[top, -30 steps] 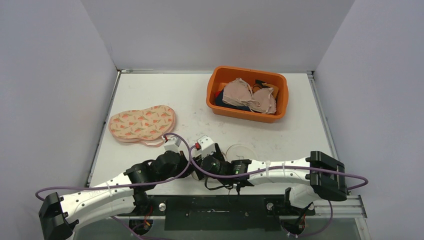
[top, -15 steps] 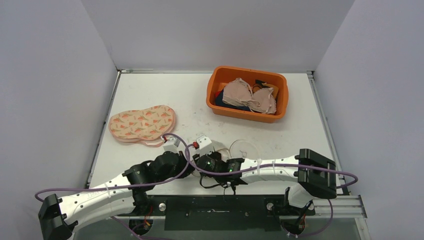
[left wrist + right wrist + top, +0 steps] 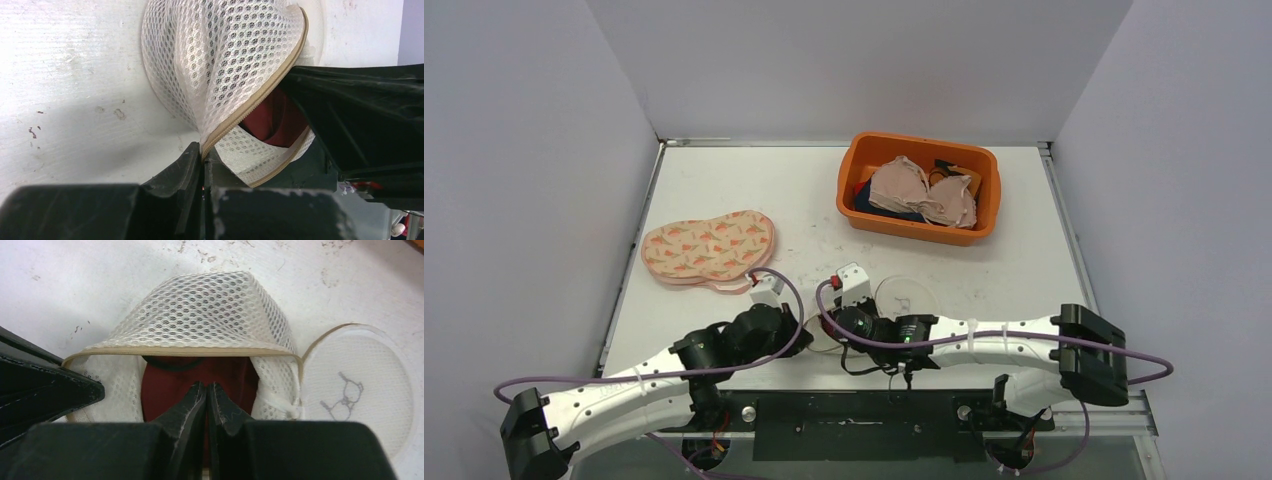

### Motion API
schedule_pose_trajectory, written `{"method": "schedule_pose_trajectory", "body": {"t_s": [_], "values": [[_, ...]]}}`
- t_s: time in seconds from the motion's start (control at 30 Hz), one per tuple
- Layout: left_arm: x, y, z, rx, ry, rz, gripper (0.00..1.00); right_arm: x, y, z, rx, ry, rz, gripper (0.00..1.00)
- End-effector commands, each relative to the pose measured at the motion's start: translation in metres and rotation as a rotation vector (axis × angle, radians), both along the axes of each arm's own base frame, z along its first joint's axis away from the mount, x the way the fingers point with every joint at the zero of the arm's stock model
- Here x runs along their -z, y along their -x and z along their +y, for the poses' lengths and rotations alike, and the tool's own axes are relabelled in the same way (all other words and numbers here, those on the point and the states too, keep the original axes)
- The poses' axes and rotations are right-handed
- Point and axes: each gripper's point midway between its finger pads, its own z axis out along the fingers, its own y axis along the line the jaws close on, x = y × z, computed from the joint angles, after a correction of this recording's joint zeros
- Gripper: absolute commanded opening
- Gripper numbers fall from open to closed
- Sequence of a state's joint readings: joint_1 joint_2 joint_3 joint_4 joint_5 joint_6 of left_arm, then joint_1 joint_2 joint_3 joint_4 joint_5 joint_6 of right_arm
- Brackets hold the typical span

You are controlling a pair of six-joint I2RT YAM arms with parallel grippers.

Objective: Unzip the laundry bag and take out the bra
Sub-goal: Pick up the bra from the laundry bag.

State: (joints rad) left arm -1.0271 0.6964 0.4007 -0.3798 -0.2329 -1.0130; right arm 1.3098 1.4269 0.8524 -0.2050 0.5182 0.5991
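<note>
Right wrist view: the laundry bag (image 3: 200,315) is seen unzipped at the near edge of the table (image 3: 724,180), its mouth turned toward the right gripper (image 3: 206,389); its long axis cannot be told. The dark red bra (image 3: 162,385) inside lies loose below that nearly closed gripper. The bag's zip edge is clamped in the closed left gripper (image 3: 202,159).

Top cam looks down from above and behind my arm bases over the whole worktop (image 3: 724,190); both wrist cams sit close-up, angled down, sharing the open mesh laundry bag (image 3: 220,60).
</note>
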Motion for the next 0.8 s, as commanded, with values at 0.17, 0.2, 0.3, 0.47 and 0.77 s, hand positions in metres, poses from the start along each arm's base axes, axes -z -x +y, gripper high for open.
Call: {"method": "schedule_pose_trajectory", "body": {"t_s": [0.17,0.2,0.3,0.47,0.77], "values": [[-0.002,-0.004,-0.009,0.003,0.029,-0.018,0.0,-0.039,0.009,0.002,-0.059,-0.143,-0.055,0.49],[-0.002,-0.004,-0.009,0.004,0.027,-0.017,0.0,-0.041,0.011,0.005,-0.069,-0.142,-0.064,0.54],[0.0,-0.004,-0.01,0.006,0.024,-0.015,0.0,-0.039,0.019,0.017,-0.111,-0.121,-0.071,0.6],[0.001,-0.003,-0.01,0.008,0.026,-0.011,0.0,-0.026,0.023,0.033,-0.129,-0.07,-0.06,0.62],[-0.002,-0.002,-0.007,0.006,0.037,-0.017,0.0,-0.011,0.001,0.034,-0.037,-0.018,-0.073,0.6]]}}
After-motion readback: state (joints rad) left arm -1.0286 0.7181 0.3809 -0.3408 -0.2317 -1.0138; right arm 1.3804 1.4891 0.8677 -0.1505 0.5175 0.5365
